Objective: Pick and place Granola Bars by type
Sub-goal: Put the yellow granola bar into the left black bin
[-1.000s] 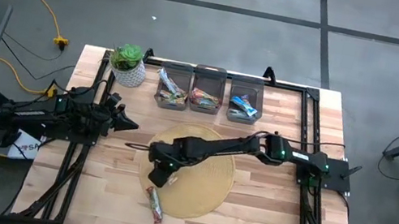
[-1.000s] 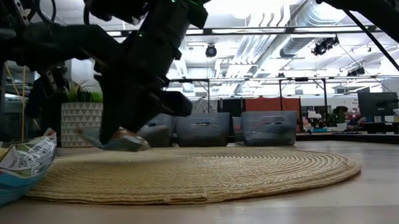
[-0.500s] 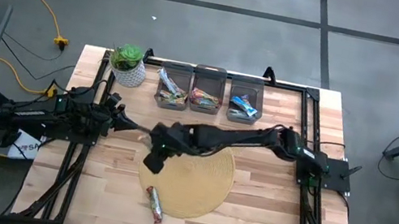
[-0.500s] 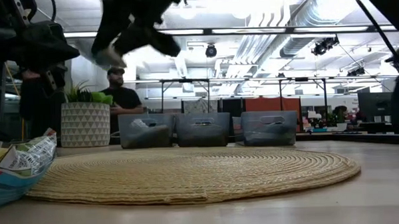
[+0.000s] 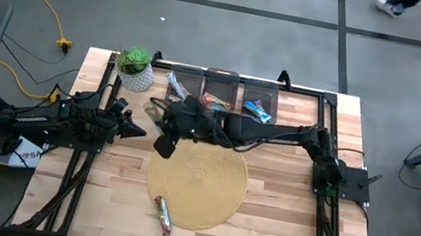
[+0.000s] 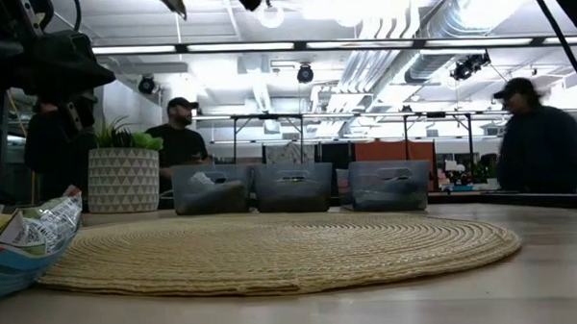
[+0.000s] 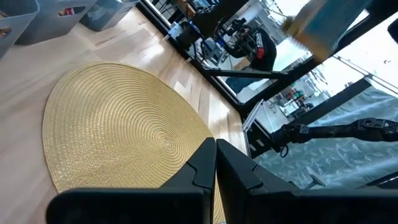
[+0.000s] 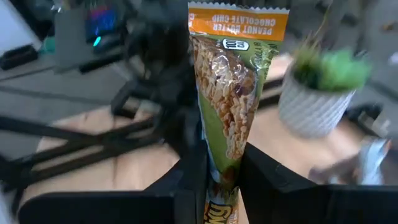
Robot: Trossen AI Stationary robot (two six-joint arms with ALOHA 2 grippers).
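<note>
Since the earlier frame your right gripper point(image 5: 166, 132) has risen off the round woven straw mat point(image 5: 200, 177) toward the grey plastic bins point(image 5: 218, 99), clamped on a green-and-orange peanut-butter granola bar point(image 8: 231, 93). Your left gripper point(image 7: 215, 163), fingers together, waits beside the mat; a red-brown foil-wrapped bar point(image 5: 164, 215) lies at its near edge.

The light wooden table point(image 5: 278, 225) carries a round woven mat point(image 5: 198, 187) at its middle. A wrapped granola bar point(image 5: 164, 215) lies on the mat's near edge. Three grey bins point(image 5: 219, 95) and a potted plant point(image 5: 136, 68) stand along the far edge.
</note>
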